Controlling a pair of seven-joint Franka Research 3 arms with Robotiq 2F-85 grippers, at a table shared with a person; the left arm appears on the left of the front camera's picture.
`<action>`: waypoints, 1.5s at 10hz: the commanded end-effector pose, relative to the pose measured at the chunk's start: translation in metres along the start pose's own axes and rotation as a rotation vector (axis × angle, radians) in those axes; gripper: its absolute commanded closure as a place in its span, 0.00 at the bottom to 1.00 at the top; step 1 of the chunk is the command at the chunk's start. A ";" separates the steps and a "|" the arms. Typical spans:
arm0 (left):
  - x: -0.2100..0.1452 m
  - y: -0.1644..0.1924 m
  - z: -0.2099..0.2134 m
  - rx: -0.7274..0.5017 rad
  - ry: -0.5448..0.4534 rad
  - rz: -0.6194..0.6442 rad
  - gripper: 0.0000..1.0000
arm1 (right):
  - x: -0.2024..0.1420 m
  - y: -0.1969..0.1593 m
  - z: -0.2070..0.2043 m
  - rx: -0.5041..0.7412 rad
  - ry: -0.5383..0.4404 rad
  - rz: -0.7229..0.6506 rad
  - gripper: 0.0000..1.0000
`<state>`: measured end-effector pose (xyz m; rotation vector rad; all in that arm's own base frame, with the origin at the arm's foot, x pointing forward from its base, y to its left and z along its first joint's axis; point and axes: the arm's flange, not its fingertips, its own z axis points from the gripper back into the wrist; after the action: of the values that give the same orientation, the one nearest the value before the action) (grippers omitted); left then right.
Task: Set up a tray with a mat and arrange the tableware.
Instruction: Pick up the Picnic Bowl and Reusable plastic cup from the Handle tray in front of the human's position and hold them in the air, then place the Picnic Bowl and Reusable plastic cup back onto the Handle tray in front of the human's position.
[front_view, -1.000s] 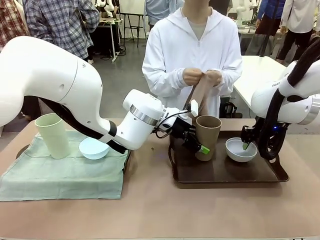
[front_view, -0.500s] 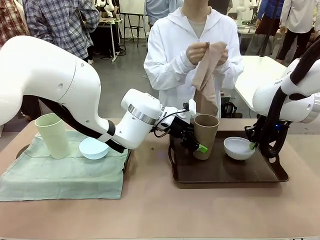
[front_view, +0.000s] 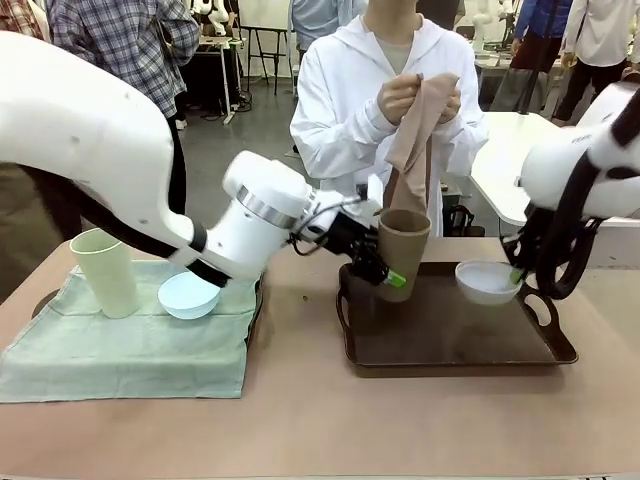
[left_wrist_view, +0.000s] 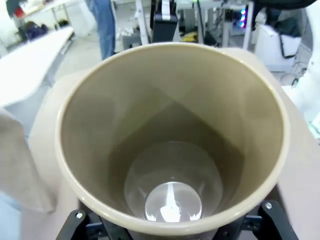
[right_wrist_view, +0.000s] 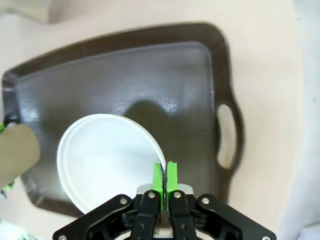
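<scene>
My left gripper (front_view: 385, 268) is shut on the brown tumbler (front_view: 402, 252), holding it lifted and tilted above the left part of the dark brown tray (front_view: 450, 345); in the left wrist view I look straight into the tumbler's (left_wrist_view: 172, 140) empty inside. My right gripper (front_view: 515, 274) is shut on the rim of the white bowl (front_view: 487, 281), lifted over the tray's right part; its pads (right_wrist_view: 171, 177) pinch the bowl's (right_wrist_view: 107, 160) edge above the tray (right_wrist_view: 150, 75). The pale green tumbler (front_view: 104, 270) and light blue bowl (front_view: 188, 296) rest on a green cloth (front_view: 120, 350). The person holds a beige mat (front_view: 412, 140) up behind the tray.
The person stands at the far side, both hands raised with the mat. A second tray's dark edge (front_view: 255, 305) shows under the green cloth. A white table (front_view: 510, 150) stands at the back right, and other people stand farther off.
Both grippers have lifted their loads off the tray: the brown tumbler rose and tilted, the white bowl rose. The person raised the beige mat higher.
</scene>
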<state>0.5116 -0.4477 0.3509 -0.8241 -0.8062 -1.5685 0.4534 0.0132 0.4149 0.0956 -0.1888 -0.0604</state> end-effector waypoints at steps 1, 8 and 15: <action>0.056 -0.053 0.074 0.066 -0.029 -0.083 1.00 | -0.021 0.006 0.088 -0.035 -0.066 0.034 1.00; 0.139 -0.086 0.131 0.170 -0.033 -0.175 1.00 | -0.053 0.014 0.180 -0.004 -0.172 0.053 1.00; 0.139 -0.086 0.131 0.170 -0.033 -0.175 1.00 | -0.053 0.014 0.180 -0.004 -0.172 0.053 1.00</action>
<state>0.4190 -0.3952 0.5286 -0.6701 -1.0355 -1.6082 0.3677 0.0150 0.5847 0.0843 -0.3650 -0.0153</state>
